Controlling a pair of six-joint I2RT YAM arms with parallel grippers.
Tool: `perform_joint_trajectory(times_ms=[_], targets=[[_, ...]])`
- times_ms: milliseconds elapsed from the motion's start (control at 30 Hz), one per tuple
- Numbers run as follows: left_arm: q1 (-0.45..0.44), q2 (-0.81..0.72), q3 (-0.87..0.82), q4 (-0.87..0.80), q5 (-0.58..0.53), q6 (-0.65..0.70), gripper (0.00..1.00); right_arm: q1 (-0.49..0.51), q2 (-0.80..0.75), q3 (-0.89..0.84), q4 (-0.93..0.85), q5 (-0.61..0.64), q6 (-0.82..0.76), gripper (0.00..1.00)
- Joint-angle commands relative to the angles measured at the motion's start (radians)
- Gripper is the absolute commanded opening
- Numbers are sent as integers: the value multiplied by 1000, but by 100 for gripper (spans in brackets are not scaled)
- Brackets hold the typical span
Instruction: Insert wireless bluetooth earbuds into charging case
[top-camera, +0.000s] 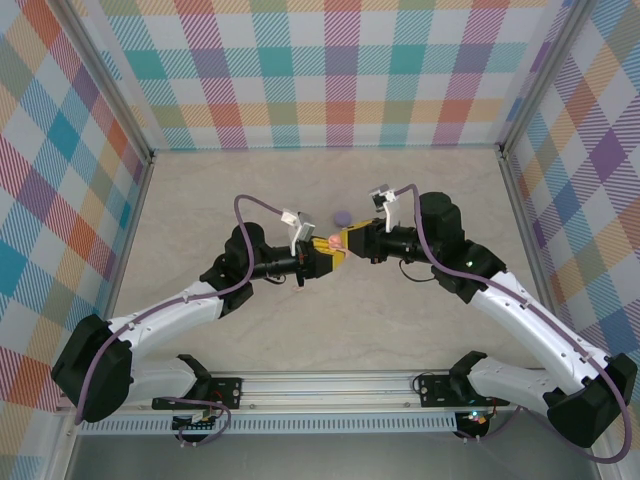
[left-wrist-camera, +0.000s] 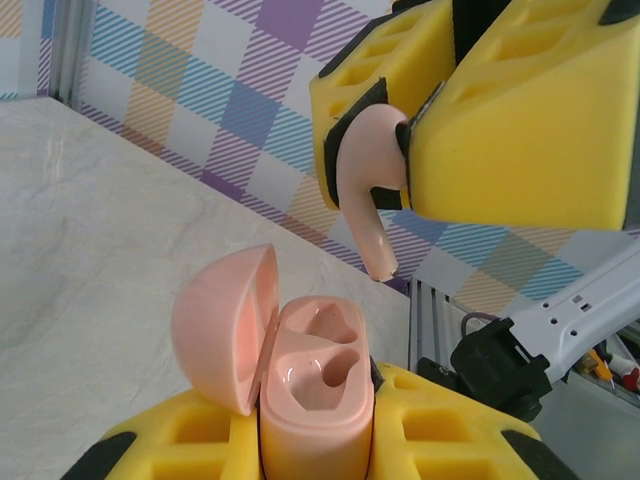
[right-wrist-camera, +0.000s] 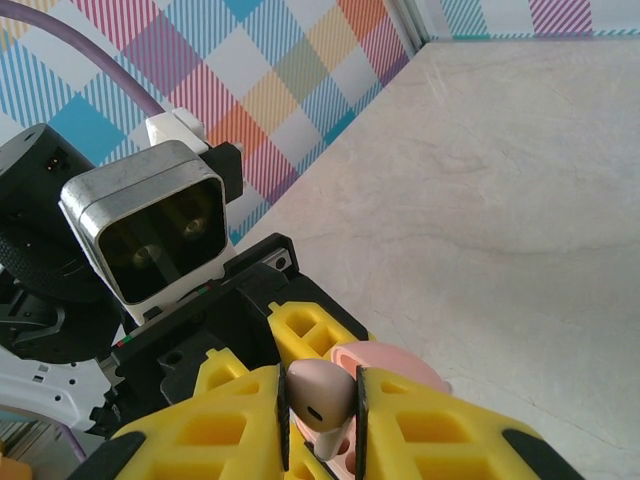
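Observation:
My left gripper (left-wrist-camera: 315, 445) is shut on the pale pink charging case (left-wrist-camera: 315, 400), which stands upright between its yellow pads. The case's lid (left-wrist-camera: 225, 325) is swung open to the left, and both wells are empty. My right gripper (right-wrist-camera: 320, 425) is shut on a pale pink earbud (right-wrist-camera: 320, 395). In the left wrist view that earbud (left-wrist-camera: 365, 180) hangs just above the case, stem pointing down, a short gap from the wells. From above, the two grippers meet at mid-table around the pink case (top-camera: 333, 241).
A small purple object (top-camera: 342, 216) lies on the beige tabletop just beyond the grippers. Checked walls enclose the table at the left, back and right. A metal rail (top-camera: 330, 385) runs along the near edge between the arm bases.

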Motion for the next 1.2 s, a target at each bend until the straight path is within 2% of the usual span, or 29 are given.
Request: perform_joint_trajectory(times_ms=[0,500,1167], targets=[[-14,-22,35,5,24,-8,14,9,7,8,32,-6,-24,22],[-15,-29,52,-11,32,-45,14,10,13,2,29,37,-25,22],[-16,-26,63,-17,11,-87,15,12,28,-3,22,15,-36,23]])
